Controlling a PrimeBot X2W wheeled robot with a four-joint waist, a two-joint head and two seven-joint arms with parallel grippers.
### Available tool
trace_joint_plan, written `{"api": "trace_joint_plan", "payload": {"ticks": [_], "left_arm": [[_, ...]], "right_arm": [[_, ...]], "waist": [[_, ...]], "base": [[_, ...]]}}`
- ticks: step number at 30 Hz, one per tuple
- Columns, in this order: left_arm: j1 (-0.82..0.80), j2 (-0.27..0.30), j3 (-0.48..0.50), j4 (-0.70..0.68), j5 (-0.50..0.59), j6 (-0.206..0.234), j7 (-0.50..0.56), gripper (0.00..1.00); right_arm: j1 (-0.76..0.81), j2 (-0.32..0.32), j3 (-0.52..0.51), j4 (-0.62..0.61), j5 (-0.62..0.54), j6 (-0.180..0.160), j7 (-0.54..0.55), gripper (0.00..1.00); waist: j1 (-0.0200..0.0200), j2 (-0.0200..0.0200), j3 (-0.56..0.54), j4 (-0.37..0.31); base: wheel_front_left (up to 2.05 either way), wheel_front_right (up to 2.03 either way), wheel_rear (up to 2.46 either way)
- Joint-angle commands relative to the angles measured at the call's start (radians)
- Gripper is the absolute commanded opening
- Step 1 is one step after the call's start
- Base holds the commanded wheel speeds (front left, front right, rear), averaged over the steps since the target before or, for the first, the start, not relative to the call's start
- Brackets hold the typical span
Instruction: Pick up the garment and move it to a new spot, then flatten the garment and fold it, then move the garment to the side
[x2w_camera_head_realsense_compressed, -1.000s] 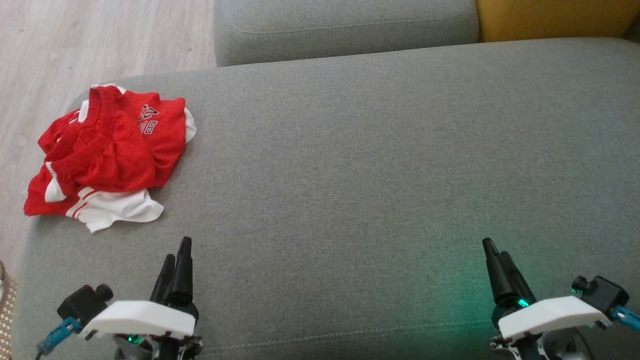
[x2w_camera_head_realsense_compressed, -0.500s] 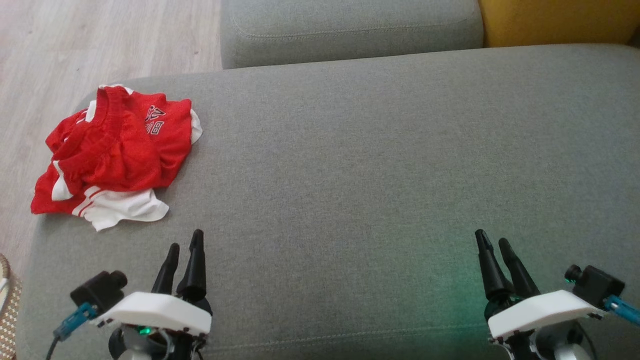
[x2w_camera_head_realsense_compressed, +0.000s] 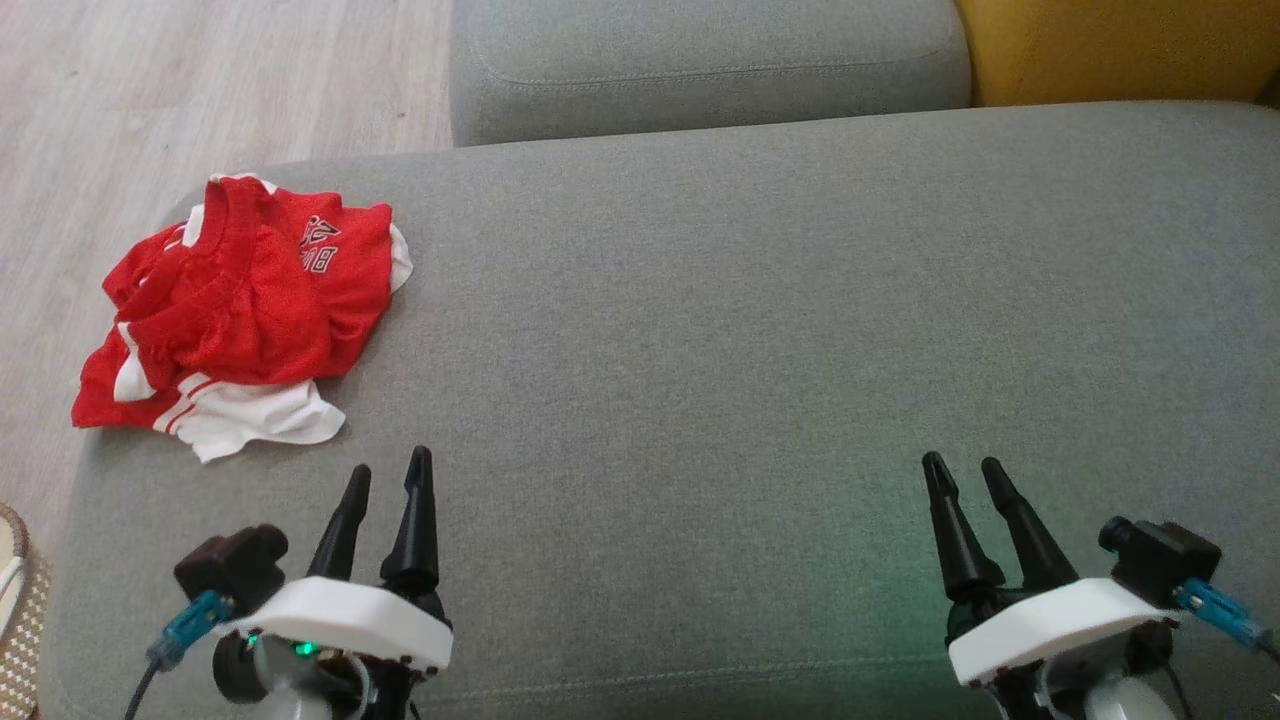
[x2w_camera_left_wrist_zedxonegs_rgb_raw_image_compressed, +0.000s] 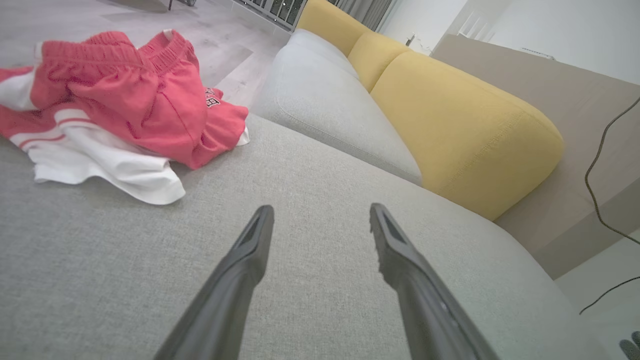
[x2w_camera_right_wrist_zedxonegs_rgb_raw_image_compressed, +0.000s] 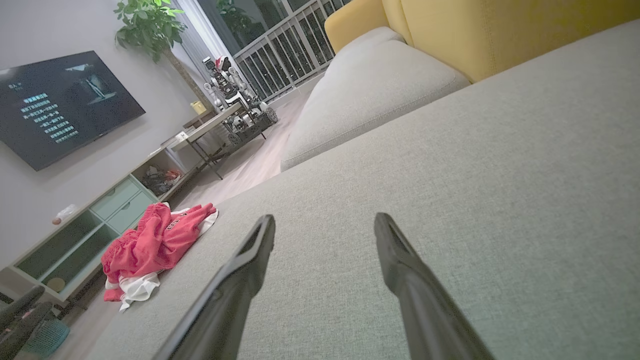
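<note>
The garment (x2w_camera_head_realsense_compressed: 240, 320) is a crumpled red and white pair of shorts lying at the far left end of the grey sofa cushion (x2w_camera_head_realsense_compressed: 760, 300). In the left wrist view the garment (x2w_camera_left_wrist_zedxonegs_rgb_raw_image_compressed: 115, 110) sits up and to the left of my fingers. My left gripper (x2w_camera_head_realsense_compressed: 388, 468) hovers open near the cushion's front edge, a short way below and right of the garment, with nothing between its fingers. Far to the right, my right gripper (x2w_camera_head_realsense_compressed: 962, 467) is open too and holds nothing. The right wrist view shows the garment (x2w_camera_right_wrist_zedxonegs_rgb_raw_image_compressed: 155, 242) far off at the left.
A second grey cushion (x2w_camera_head_realsense_compressed: 700, 60) lies behind, with a yellow cushion (x2w_camera_head_realsense_compressed: 1110, 45) at the back right. Wooden floor (x2w_camera_head_realsense_compressed: 120, 100) runs past the cushion's left end. The right wrist view shows a cabinet (x2w_camera_right_wrist_zedxonegs_rgb_raw_image_compressed: 75, 235), a screen (x2w_camera_right_wrist_zedxonegs_rgb_raw_image_compressed: 60, 105) and another robot (x2w_camera_right_wrist_zedxonegs_rgb_raw_image_compressed: 235, 107).
Both grippers have moved forward over the cushion and their fingers now show more spread. The camera has shifted a little, so the whole scene sits slightly lower and to the right.
</note>
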Motion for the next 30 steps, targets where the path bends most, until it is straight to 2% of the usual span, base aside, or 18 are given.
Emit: {"api": "trace_joint_plan", "payload": {"ticks": [1,6,15,30], "left_arm": [[-0.062,0.011,0.013,-0.048,0.04,0.007,-0.017,1.0],[-0.064,0.011,-0.003,-0.067,0.098,0.014,-0.032,1.0],[-0.072,0.013,-0.029,-0.091,0.208,-0.003,-0.059,1.0],[-0.087,0.014,-0.062,-0.129,0.396,0.026,-0.103,1.0]], "right_arm": [[-0.049,-0.011,0.021,-0.049,-0.043,0.0,-0.016,1.0],[-0.045,-0.012,0.022,-0.063,-0.111,0.0,-0.03,1.0],[-0.052,-0.014,0.017,-0.076,-0.22,0.0,-0.057,1.0],[-0.063,-0.016,0.008,-0.09,-0.38,0.0,-0.101,1.0]], "waist": [[0.0,0.0,-0.001,0.001],[0.0,0.0,-0.005,0.006],[0.0,0.0,-0.002,0.013],[0.0,0.0,-0.001,0.015]], "base": [[0.0,0.0,0.0],[0.0,0.0,0.0],[0.0,0.0,0.0],[0.0,0.0,0.0]]}}
